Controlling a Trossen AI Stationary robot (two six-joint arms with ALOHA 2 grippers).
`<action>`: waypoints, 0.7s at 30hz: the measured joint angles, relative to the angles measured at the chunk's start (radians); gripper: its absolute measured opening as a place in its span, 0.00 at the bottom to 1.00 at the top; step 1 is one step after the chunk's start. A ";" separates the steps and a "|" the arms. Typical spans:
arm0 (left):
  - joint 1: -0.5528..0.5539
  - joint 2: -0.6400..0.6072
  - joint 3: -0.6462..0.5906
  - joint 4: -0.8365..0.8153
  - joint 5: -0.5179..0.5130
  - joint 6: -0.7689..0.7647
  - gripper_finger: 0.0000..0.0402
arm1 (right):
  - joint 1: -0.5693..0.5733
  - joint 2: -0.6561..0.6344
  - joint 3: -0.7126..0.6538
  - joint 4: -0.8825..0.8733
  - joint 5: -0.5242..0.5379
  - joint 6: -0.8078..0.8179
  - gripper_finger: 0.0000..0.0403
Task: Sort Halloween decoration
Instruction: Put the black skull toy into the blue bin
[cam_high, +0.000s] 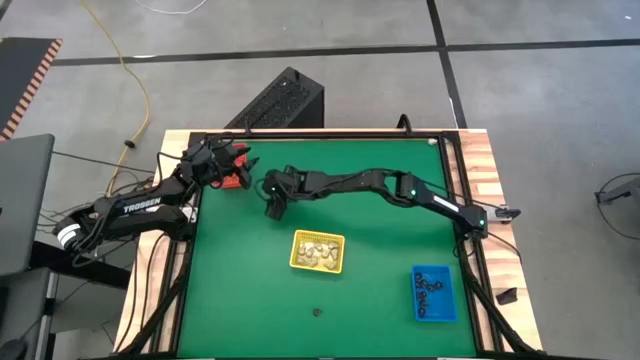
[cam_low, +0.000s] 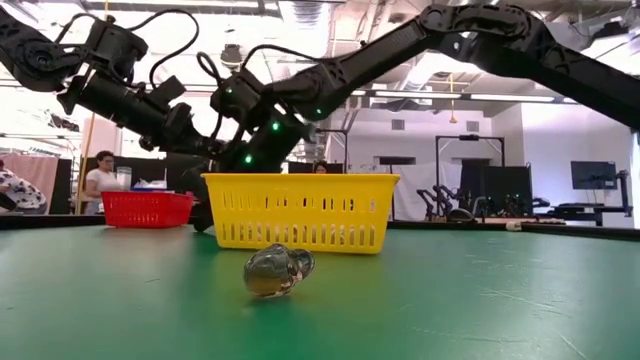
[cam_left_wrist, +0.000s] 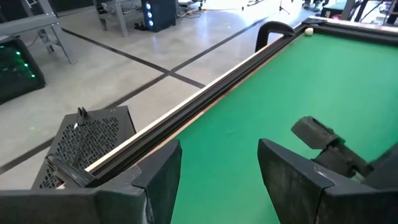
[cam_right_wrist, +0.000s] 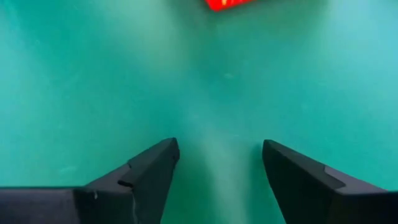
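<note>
One small round dark trinket (cam_high: 317, 311) (cam_low: 278, 270) lies alone on the green table near its front edge. The yellow tray (cam_high: 296, 252) holds several cream-white trinkets (cam_high: 318, 252), and the blue tray (cam_high: 450, 295) holds black ones (cam_high: 430, 290). The red tray (cam_high: 238, 180) (cam_low: 147, 208) stands at the far left, partly hidden under my left gripper (cam_high: 232, 160) (cam_left_wrist: 217, 149), which hovers open above it. My right gripper (cam_high: 272, 208) (cam_right_wrist: 221, 146) is open and slants down over bare table just right of the red tray (cam_right_wrist: 230, 4), with nothing between its fingers.
A raised black rail (cam_left_wrist: 205, 99) runs along the table's far edge, with a small white ball (cam_high: 432, 141) at its far right corner. A black perforated box (cam_high: 285, 100) stands on the floor beyond the far edge. Bare green table lies between the trays.
</note>
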 joint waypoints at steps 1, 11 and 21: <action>0.000 0.000 0.000 -0.003 0.000 0.006 0.51 | 0.003 -0.002 -0.034 0.053 0.001 0.006 0.69; 0.000 0.000 0.000 -0.022 -0.001 0.035 0.51 | 0.036 -0.017 -0.229 0.318 0.053 0.015 0.70; 0.000 0.000 0.000 -0.024 0.000 0.028 0.51 | 0.040 -0.355 -0.433 0.091 0.073 -0.031 0.70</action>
